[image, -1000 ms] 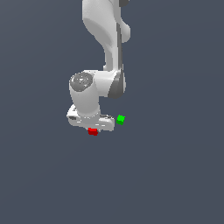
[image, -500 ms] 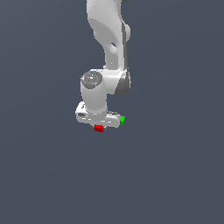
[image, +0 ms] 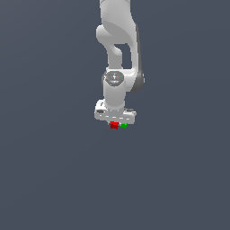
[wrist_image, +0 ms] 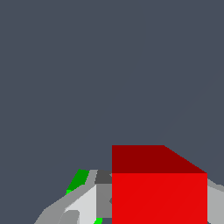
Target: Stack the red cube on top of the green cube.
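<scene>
Gripper (image: 115, 122): clamped on red cube (image: 114, 125), carrying. Green cube (image: 124, 126): just beside. Step: transport. Next, we judge: centre above green, lower, release.

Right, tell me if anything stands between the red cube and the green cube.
One gripper finger does. The red cube sits at the end effector, and the green cube lies just to the exterior view's right of it, with bare floor around them.

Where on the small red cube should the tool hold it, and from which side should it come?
Grip the small plain red cube on two opposite flat side faces, coming from straight above. Its faces are flat and parallel, and the small green cube sits close beside it, crowding a sideways approach.
</scene>
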### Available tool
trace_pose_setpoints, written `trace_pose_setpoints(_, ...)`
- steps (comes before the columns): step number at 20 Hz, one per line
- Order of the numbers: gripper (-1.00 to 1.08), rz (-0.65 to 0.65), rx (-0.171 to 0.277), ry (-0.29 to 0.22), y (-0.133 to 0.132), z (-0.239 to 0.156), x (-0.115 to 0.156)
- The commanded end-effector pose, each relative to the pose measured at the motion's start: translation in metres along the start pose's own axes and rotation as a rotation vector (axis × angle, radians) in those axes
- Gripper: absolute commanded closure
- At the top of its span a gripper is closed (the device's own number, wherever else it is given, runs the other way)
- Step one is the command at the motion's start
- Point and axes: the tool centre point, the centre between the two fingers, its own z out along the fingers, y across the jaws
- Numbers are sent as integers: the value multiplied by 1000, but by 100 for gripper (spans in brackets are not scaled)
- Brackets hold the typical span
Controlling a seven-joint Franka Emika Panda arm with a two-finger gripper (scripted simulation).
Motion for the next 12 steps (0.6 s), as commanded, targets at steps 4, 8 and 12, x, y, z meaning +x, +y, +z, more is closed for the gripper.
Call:
trace_pose_setpoints(4, 108, 0, 0, 1, -26, 11, -31)
trace_pose_setpoints(8, 108, 1, 0, 0, -39, 18, -45)
trace_pose_setpoints(12, 108, 1, 0, 0, -45, 20, -52)
